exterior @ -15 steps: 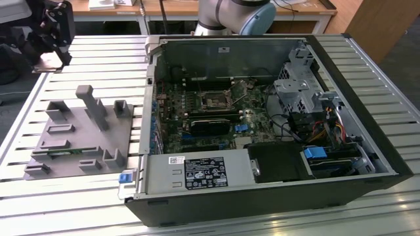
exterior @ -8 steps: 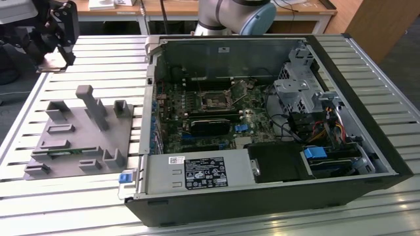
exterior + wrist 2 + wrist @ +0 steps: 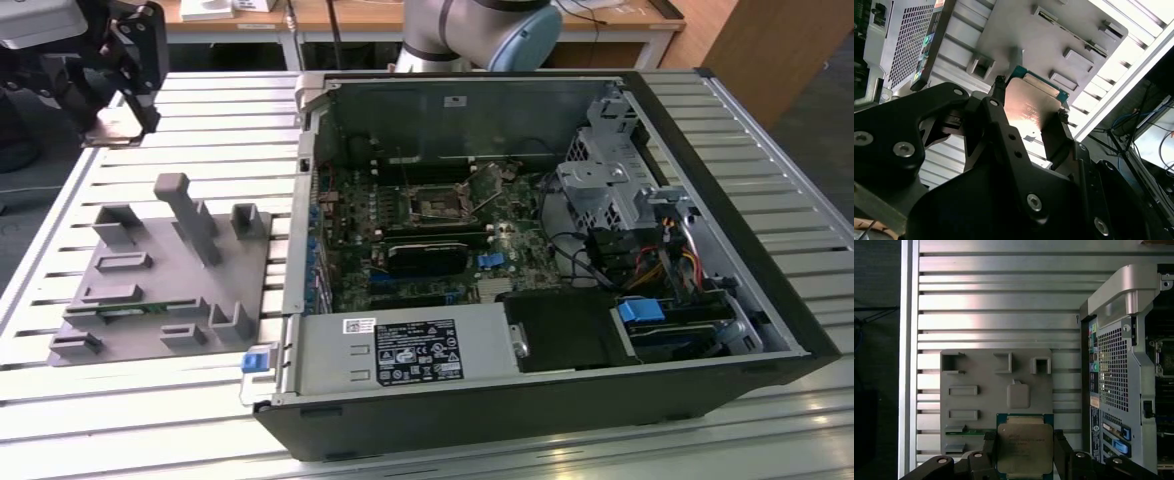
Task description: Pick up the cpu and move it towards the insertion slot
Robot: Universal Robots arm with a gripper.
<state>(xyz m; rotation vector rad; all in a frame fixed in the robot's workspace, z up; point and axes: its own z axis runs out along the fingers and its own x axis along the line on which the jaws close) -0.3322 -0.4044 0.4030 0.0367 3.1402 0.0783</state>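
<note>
Cpu (image 3: 1025, 449) in hand (image 3: 1024, 440) over grey fixture (image 3: 979, 405)

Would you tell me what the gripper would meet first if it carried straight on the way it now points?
Probably the grey fixture: the gripper, shut on the cpu, points down at it, though depth is unclear.

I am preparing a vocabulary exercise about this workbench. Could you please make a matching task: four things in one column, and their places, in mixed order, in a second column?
Things
1. cpu
2. insertion slot
3. grey fixture
4. green memory stick

Places
A. lying in the grey fixture
B. between the fingers of the gripper
C. on the motherboard inside the open computer case
D. on the slatted table, beside the case

Pairs: 1-B, 2-C, 3-D, 4-A
</note>
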